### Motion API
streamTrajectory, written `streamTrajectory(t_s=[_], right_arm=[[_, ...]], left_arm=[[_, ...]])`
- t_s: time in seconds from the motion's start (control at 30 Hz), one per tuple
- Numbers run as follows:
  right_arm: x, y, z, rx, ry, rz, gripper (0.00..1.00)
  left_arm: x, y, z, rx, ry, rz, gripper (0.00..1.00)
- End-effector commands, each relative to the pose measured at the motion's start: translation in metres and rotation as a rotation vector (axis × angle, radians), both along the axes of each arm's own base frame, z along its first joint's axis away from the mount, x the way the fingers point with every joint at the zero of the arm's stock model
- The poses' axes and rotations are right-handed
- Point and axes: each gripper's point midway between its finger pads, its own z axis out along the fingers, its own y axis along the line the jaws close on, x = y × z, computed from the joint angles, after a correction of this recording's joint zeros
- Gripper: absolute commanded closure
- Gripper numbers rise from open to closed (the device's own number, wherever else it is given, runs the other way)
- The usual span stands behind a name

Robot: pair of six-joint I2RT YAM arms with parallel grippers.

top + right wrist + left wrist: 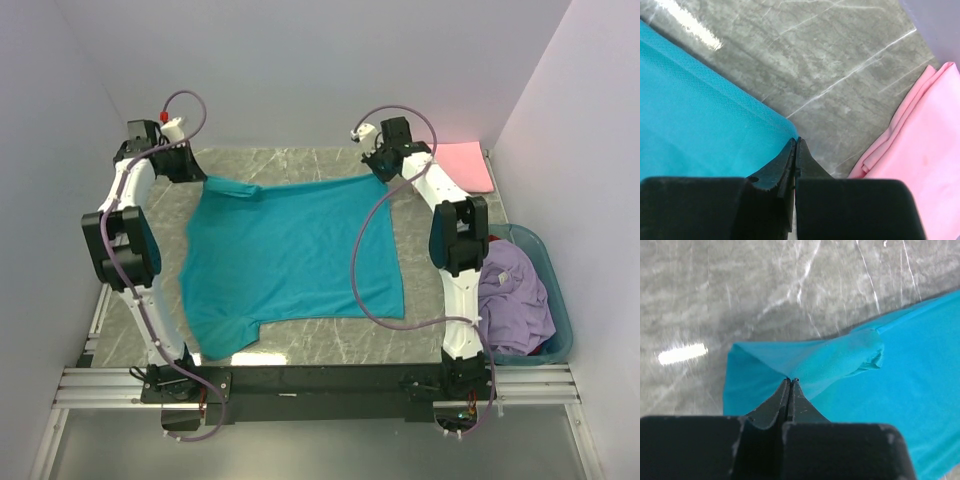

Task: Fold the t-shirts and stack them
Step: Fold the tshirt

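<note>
We see the teal t-shirt (290, 255) spread out across the middle of the grey marble counter (300, 345). Its two sleeves lie toward the left arm's side and its straight hem toward the right arm's side. Both arms reach to the far edge of the cloth.

The left gripper (790, 381) is clenched, fingertips pressed together on a pinch of teal fabric at the shirt's far left corner. There the cloth is bunched into a soft rolled fold just beyond the tips. The right gripper (796, 141) is likewise clenched, its tips meeting on the far right corner of the same shirt, at the very edge where teal cloth gives way to bare counter.

A pink t-shirt (465, 165) lies folded flat in the far right corner of the counter, near the right gripper but apart from the teal shirt. A lavender t-shirt (515, 295) sits crumpled in a heap inside the teal plastic basket (562, 300), which stands at the right edge of the counter beside the right arm.
</note>
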Motion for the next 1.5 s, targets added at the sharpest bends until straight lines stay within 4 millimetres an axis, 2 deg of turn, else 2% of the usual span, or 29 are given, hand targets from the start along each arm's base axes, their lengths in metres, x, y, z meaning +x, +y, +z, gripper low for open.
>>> streamTrajectory(t_s=[0.0, 0.03, 0.1, 0.13, 0.2, 0.23, 0.3, 0.33, 0.4, 0.43, 0.6, 0.73, 0.9, 1.0, 1.2, 1.3, 1.47], right_arm=[[-0.008, -0.003, 0.028, 0.009, -0.039, 0.027, 1.00], [-0.013, -0.002, 0.027, 0.012, -0.029, 0.035, 1.00], [-0.018, -0.002, 0.030, 0.016, -0.029, 0.043, 1.00], [-0.020, -0.001, 0.030, 0.017, -0.024, 0.048, 1.00], [-0.025, -0.001, 0.028, 0.022, -0.012, 0.057, 1.00], [-0.028, -0.002, 0.028, 0.021, -0.008, 0.059, 1.00], [-0.031, -0.002, 0.028, 0.018, -0.007, 0.067, 1.00], [-0.034, -0.003, 0.028, 0.018, -0.003, 0.070, 1.00], [-0.039, -0.003, 0.027, 0.021, 0.005, 0.079, 1.00], [-0.042, -0.002, 0.028, 0.020, 0.008, 0.083, 1.00], [-0.052, -0.001, 0.025, 0.019, 0.033, 0.104, 1.00], [-0.063, -0.005, 0.017, 0.005, 0.066, 0.119, 1.00], [-0.075, -0.007, 0.006, -0.010, 0.097, 0.131, 1.00], [-0.086, -0.010, -0.008, -0.029, 0.128, 0.140, 1.00], [-0.098, -0.008, -0.026, -0.044, 0.175, 0.160, 1.00], [-0.102, -0.006, -0.030, -0.048, 0.187, 0.168, 1.00], [-0.106, -0.006, -0.031, -0.052, 0.198, 0.173, 1.00]], left_arm=[[-0.020, -0.007, 0.040, 0.006, -0.076, -0.038, 1.00], [-0.028, -0.008, 0.033, 0.004, -0.055, -0.037, 1.00], [-0.039, -0.010, 0.038, 0.006, -0.055, -0.037, 1.00], [-0.047, -0.011, 0.029, 0.003, -0.025, -0.029, 1.00], [-0.060, -0.012, 0.030, 0.002, -0.004, -0.024, 1.00], [-0.067, -0.012, 0.022, 0.005, 0.024, -0.015, 1.00], [-0.077, -0.010, 0.022, 0.015, 0.035, 0.000, 1.00], [-0.084, -0.011, 0.013, 0.013, 0.062, 0.008, 1.00], [-0.093, -0.010, 0.011, 0.021, 0.078, 0.018, 1.00], [-0.101, -0.010, 0.003, 0.018, 0.110, 0.025, 1.00], [-0.120, -0.002, -0.008, 0.026, 0.168, 0.062, 1.00], [-0.138, -0.005, -0.024, 0.015, 0.234, 0.058, 1.00], [-0.154, -0.003, -0.038, 0.019, 0.289, 0.077, 1.00], [-0.165, -0.004, -0.052, 0.012, 0.344, 0.076, 1.00], [-0.173, 0.000, -0.072, 0.029, 0.397, 0.088, 1.00], [-0.172, 0.002, -0.076, 0.031, 0.401, 0.088, 1.00], [-0.171, 0.005, -0.070, 0.048, 0.393, 0.078, 1.00]])
